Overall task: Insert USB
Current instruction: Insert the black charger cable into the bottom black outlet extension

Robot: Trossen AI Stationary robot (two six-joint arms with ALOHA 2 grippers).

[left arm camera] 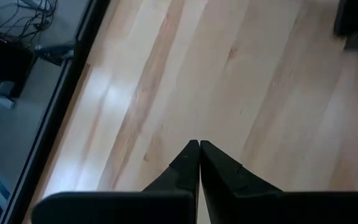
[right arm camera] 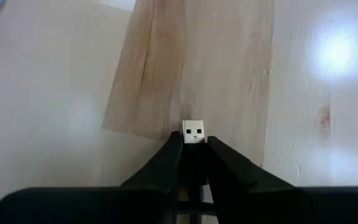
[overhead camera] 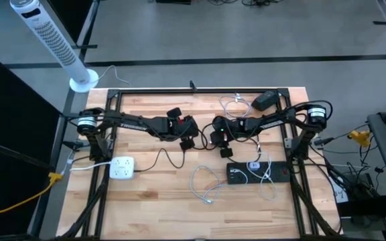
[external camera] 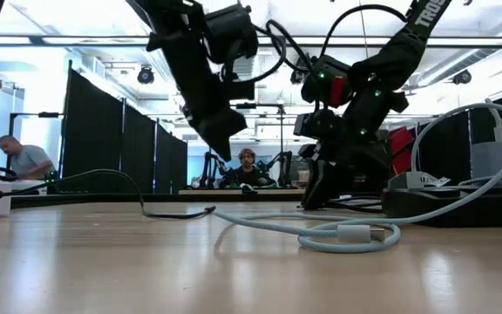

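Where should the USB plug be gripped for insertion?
On its dark body behind the metal tip, from the rear, as the right pincer does: the USB plug sticks out forward between the fingers, leaving the tip free.

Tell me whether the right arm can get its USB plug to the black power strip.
Probably yes: the right pincer grips the USB plug, and bare table separates it from the black power strip nearby; white cables there might snag.

Grey floor (overhead camera: 246,40), white tower fan (overhead camera: 49,40), black partition screens (external camera: 103,139).
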